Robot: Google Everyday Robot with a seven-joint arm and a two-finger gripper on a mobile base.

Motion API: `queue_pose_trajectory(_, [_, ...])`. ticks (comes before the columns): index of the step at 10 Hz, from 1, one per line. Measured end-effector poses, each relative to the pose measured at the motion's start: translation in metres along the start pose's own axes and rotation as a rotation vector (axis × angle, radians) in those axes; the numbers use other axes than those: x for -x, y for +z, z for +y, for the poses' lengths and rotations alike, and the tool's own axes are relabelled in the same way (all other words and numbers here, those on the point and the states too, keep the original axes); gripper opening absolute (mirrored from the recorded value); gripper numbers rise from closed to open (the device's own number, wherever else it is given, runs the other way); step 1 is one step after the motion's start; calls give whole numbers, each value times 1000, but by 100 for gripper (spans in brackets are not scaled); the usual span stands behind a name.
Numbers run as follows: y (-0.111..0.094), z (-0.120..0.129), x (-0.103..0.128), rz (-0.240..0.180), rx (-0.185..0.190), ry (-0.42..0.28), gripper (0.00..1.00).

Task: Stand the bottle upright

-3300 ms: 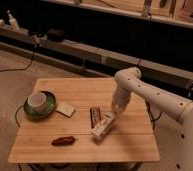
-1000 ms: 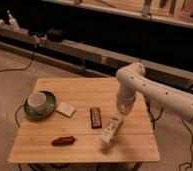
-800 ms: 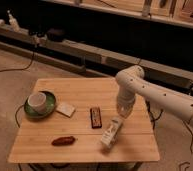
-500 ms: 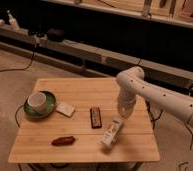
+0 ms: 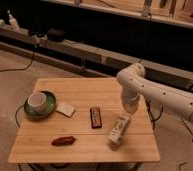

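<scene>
The arm (image 5: 140, 82) reaches in from 3 o'clock, elbow high and forearm dropping straight down. The gripper (image 5: 125, 117) holds the upper end of the bottle (image 5: 117, 134). The bottle hangs slanted over the table's (image 5: 85, 87) 4 o'clock. It was earlier touching the dark bar (image 5: 95, 117) and is now apart, at the bar's 4 o'clock. Its label is unreadable.

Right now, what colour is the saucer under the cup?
Green saucer, camera view; gripper at the upper end of the bottle.
</scene>
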State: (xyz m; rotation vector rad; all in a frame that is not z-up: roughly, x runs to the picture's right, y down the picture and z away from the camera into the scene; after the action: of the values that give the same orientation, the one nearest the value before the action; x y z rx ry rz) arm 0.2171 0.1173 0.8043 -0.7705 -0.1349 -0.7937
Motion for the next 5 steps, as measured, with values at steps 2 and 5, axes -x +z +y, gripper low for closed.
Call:
queue_pose_trajectory(2, [-19, 1, -17, 69, 1, 7, 25])
queue_pose_trajectory(5, [-29, -5, -7, 25, -43, 47, 25])
